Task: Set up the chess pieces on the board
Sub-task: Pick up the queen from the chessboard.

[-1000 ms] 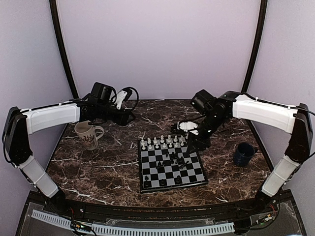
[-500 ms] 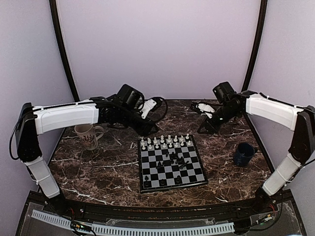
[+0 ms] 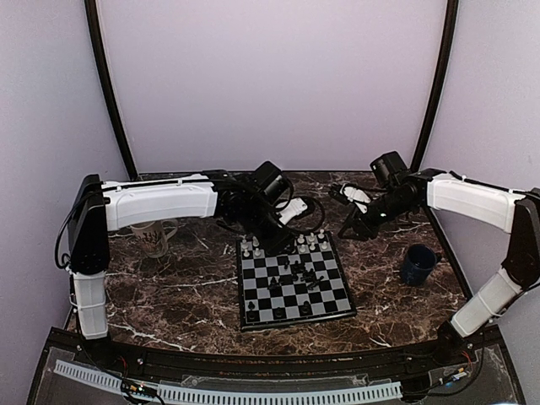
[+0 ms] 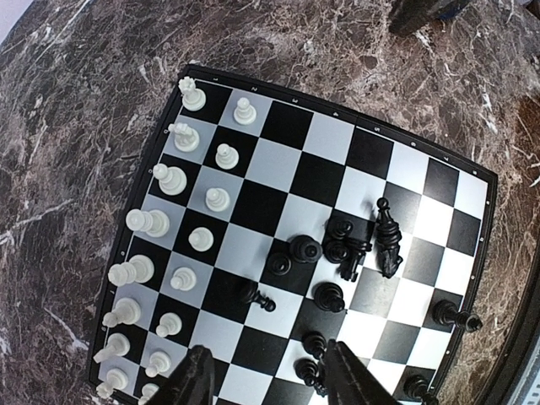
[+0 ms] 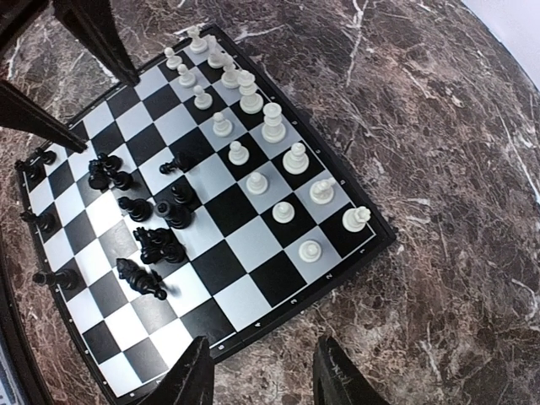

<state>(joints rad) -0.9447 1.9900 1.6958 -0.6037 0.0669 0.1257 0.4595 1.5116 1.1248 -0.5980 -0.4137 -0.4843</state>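
The board [image 3: 287,297] lies mid-table. White chess pieces [image 3: 301,243] stand in two rows along its far edge. Black pieces [image 3: 297,272] are bunched mid-board, some lying on their sides, and a few stand on the near row. My left gripper [image 3: 270,243] is open and empty over the board's far-left part. In the left wrist view [image 4: 270,384] it hovers above the board [image 4: 316,177], with black pieces [image 4: 304,249] ahead and white ones [image 4: 218,199] to the left. My right gripper [image 3: 348,232] is open and empty, raised off the board's far-right corner. The right wrist view [image 5: 263,375] shows the board [image 5: 253,240] ahead.
A beige patterned mug [image 3: 152,236] stands at the left behind the left arm. A dark blue mug [image 3: 418,263] stands right of the board. The table is dark marble. A white cable track [image 3: 253,392] runs along the near edge.
My left arm has swung right from the back left to over the board's far-left part. My right arm has drawn back from the board toward the back right.
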